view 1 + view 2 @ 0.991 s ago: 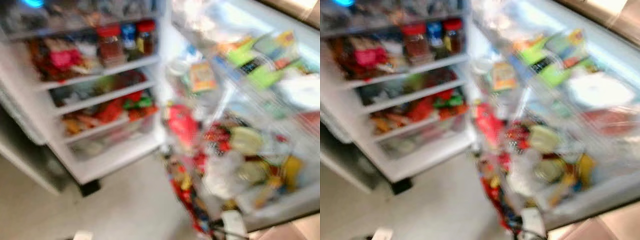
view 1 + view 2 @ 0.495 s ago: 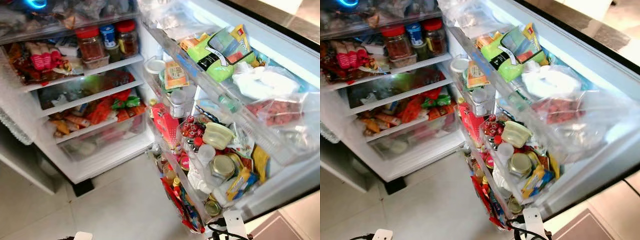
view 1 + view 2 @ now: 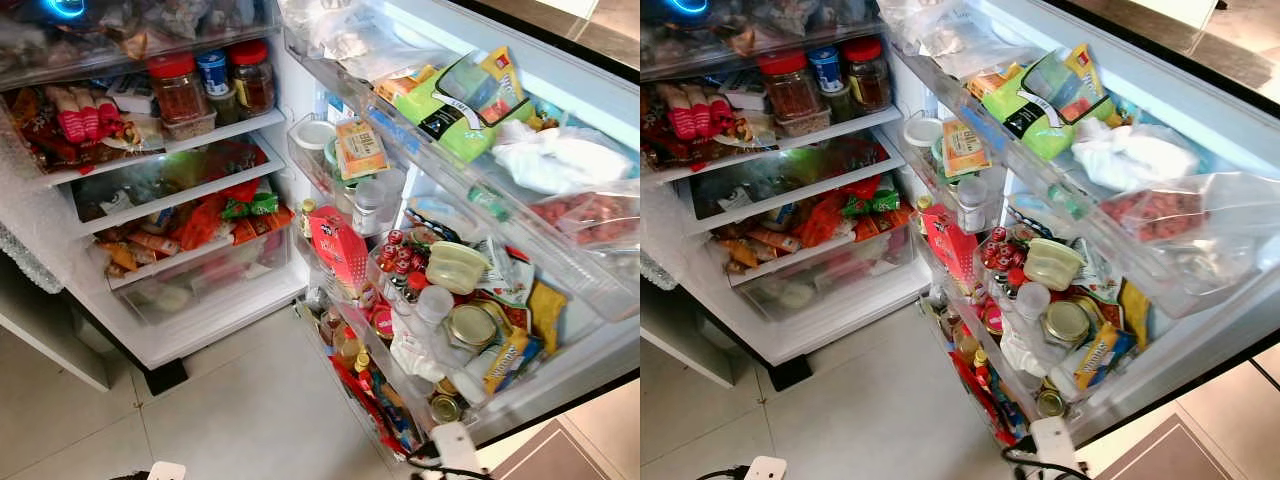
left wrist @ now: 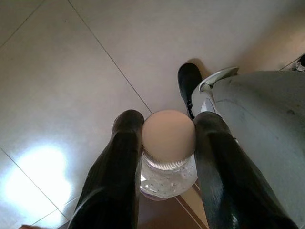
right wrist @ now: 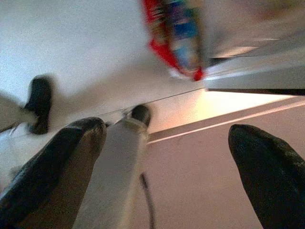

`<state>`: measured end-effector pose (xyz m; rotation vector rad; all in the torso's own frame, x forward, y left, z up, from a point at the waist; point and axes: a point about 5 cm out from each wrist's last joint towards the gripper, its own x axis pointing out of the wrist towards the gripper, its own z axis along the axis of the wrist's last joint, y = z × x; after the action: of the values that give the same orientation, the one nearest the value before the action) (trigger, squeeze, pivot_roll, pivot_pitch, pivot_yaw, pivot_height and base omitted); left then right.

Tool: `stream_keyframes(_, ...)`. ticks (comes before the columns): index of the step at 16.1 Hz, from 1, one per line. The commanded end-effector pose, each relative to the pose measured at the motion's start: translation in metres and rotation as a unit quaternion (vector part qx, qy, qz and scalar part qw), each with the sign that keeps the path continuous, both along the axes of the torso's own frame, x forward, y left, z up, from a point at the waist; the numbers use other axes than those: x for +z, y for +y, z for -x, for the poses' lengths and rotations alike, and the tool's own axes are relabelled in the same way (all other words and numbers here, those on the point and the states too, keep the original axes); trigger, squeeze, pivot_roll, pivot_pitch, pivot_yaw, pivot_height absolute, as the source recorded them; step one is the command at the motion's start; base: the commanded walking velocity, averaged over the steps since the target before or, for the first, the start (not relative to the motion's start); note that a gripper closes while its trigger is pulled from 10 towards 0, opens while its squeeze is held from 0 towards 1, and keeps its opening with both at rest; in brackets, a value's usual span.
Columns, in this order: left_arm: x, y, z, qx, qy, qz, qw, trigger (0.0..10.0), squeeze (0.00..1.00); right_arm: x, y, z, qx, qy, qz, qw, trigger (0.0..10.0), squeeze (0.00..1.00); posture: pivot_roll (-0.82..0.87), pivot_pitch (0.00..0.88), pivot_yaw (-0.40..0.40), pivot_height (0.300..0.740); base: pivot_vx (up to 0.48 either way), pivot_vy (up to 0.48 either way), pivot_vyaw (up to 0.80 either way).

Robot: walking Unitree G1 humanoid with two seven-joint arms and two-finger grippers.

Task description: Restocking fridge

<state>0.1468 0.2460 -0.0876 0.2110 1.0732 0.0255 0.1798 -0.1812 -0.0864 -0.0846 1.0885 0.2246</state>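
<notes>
The fridge stands open before me, its shelves (image 3: 190,135) packed with jars and packets. Its open door (image 3: 560,260) on the right carries crowded bins. My left gripper (image 4: 169,121) hangs low over the tiled floor, shut on a small clear bottle (image 4: 167,179) with a round peach cap, one finger on each side of the neck. My right gripper (image 5: 167,136) is open wide with nothing between its fingers, down near the bottom edge of the fridge door.
Red-lidded jars (image 3: 180,85) stand on an upper shelf. The door bins hold green packets (image 3: 450,100), a white bag (image 3: 555,160), a red carton (image 3: 340,250) and tins (image 3: 470,325). Pale floor tiles (image 3: 250,410) lie in front of the fridge.
The head views were blurred a second ago and are sharp now; the camera has shifted slightly. The fridge door has swung slightly further open.
</notes>
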Motion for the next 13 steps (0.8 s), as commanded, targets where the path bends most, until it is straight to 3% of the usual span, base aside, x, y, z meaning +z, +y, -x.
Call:
stream_keyframes(1,-0.004,-0.002,0.008,-0.005,0.014,-0.002,1.000,10.0,0.00,-0.002,-0.001,0.005,0.001,0.011,-0.010,1.000,10.0,0.00,0.07,0.115,-0.039,0.740,0.000,0.000,0.00)
stream_keyframes(3,-0.005,-0.004,0.009,-0.005,0.015,-0.001,1.000,10.0,0.00,0.000,-0.003,0.002,-0.012,-0.012,0.004,1.000,10.0,0.00,0.06,0.113,-0.040,0.740,0.000,0.000,0.00)
stream_keyframes(6,-0.007,-0.011,0.010,-0.007,0.015,0.002,1.000,10.0,0.00,0.003,0.000,-0.002,-0.058,-0.053,-0.042,0.996,10.0,0.00,0.06,0.113,-0.039,0.740,0.000,0.000,0.00)
stream_keyframes(8,-0.007,-0.013,0.009,-0.007,0.014,0.002,1.000,10.0,0.00,0.005,0.000,-0.005,-0.058,-0.075,-0.034,0.995,10.0,0.00,0.05,0.112,-0.038,0.740,0.000,0.000,0.00)
stream_keyframes(13,-0.001,0.003,0.005,-0.003,0.008,-0.006,1.000,10.0,0.00,0.009,-0.006,-0.009,-0.082,-0.128,0.006,0.988,10.0,0.00,0.06,0.113,-0.036,0.740,0.000,0.000,0.00)
